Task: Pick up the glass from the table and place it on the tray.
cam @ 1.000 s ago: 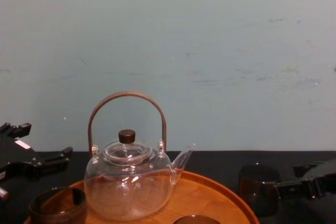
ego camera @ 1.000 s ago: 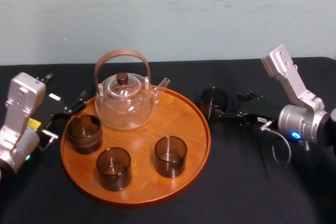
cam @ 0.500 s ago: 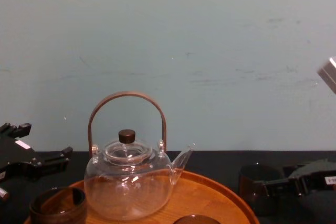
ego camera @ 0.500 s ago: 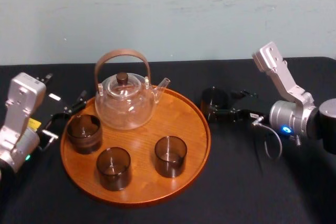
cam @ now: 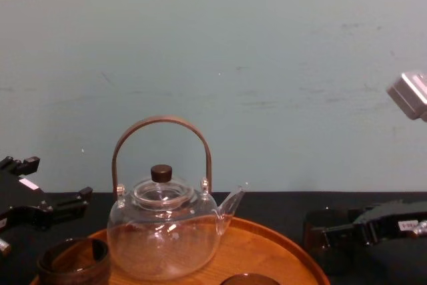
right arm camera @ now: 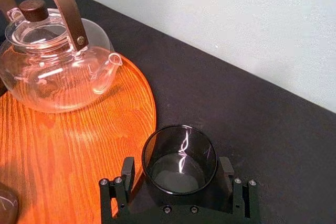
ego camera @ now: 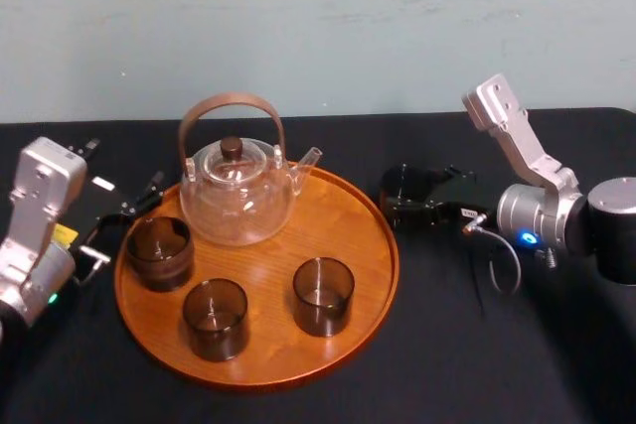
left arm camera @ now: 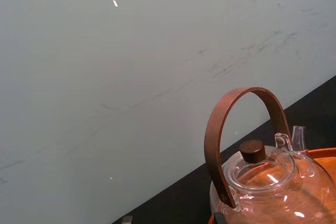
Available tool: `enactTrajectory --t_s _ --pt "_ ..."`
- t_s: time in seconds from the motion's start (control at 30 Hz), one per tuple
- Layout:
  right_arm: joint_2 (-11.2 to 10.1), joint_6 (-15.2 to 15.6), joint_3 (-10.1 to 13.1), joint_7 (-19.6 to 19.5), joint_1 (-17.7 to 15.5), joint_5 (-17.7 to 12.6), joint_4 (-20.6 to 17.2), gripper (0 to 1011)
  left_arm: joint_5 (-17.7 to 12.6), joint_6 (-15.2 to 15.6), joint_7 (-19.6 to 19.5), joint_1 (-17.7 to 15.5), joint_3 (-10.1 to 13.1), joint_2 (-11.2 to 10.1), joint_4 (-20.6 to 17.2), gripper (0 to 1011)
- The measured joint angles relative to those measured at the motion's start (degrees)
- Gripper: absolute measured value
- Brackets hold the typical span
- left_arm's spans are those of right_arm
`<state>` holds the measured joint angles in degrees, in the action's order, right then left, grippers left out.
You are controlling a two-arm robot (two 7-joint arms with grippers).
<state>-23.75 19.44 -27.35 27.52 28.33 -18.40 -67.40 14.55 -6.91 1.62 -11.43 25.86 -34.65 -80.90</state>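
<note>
A dark smoked glass [ego camera: 404,186] stands on the black table just right of the round wooden tray [ego camera: 343,220]. My right gripper [ego camera: 415,198] is open and reaches in from the right, one finger on each side of the glass with a small gap at each. The right wrist view shows the glass [right arm camera: 179,158] between the black fingers [right arm camera: 127,170], close to the tray's rim [right arm camera: 149,103]. From the chest, the glass [cam: 321,228] sits low at the right with the gripper [cam: 343,231] level with it. My left gripper [ego camera: 124,166] rests open at the tray's left.
On the tray stand a clear glass teapot [ego camera: 237,191] with a brown hoop handle and three dark glasses [ego camera: 159,250] [ego camera: 215,317] [ego camera: 322,295]. A pale wall closes the table's back. Bare black cloth lies in front of and right of the tray.
My right arm has moved left toward the tray, and its open fingers have slid along both sides of the glass. The glass and the left arm have not moved.
</note>
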Motion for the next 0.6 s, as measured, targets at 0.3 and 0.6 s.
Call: enactTrajectory --t_s 0.3,0.6 --pt "0.9 -0.1 0.0 0.1 0.9 0.5 1.5 1002 0.0 0.0 0.0 0.0 0.0 0.0 0.0 1001" --pt "1.6 0.0 0.0 0.4 1.4 0.9 2.3 1002 0.0 0.0 0.0 0.0 0.0 0.0 0.0 1001"
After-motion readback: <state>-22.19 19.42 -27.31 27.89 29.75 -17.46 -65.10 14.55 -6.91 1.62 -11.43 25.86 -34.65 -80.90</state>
